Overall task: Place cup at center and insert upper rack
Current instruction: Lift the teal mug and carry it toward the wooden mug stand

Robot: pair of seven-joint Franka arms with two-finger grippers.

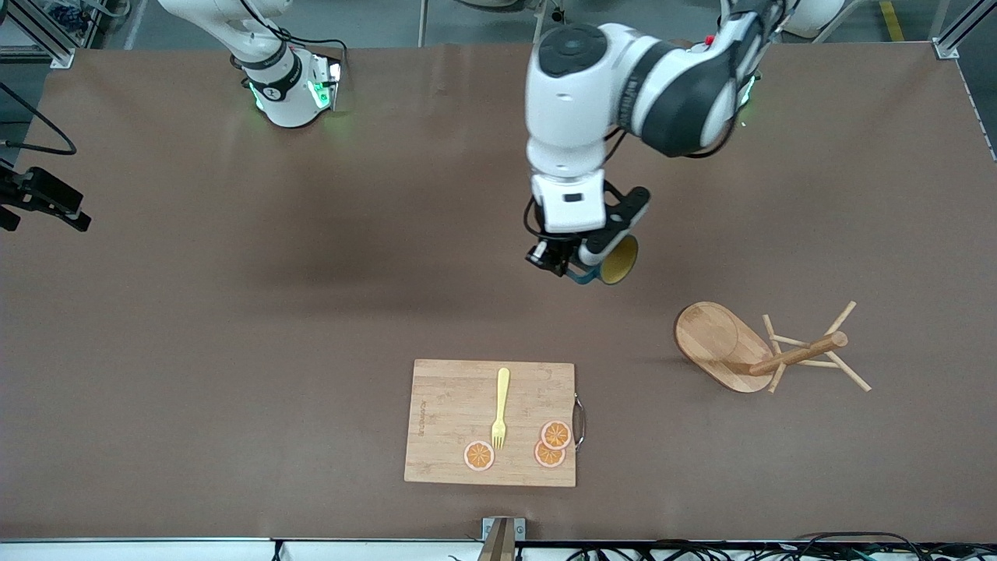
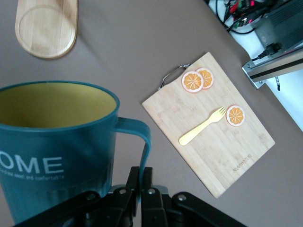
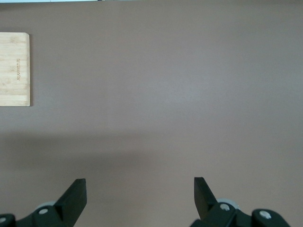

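Cup point(image 2: 57, 142): dark teal, mustard inside, white lettering legible only in the left wrist view. Left gripper point(image 2: 142, 189) clamps its handle, held above mid-table. Upper rack point(image 1: 767, 351) lies toppled toward the left arm's end. Right gripper point(image 3: 139, 198) waits, fingers wide.

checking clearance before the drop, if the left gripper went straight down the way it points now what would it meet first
Likely bare table. The left gripper, shut on the cup by its handle, hangs over open brown surface; the cutting board and the upper rack lie off to the sides, though depth is unclear.
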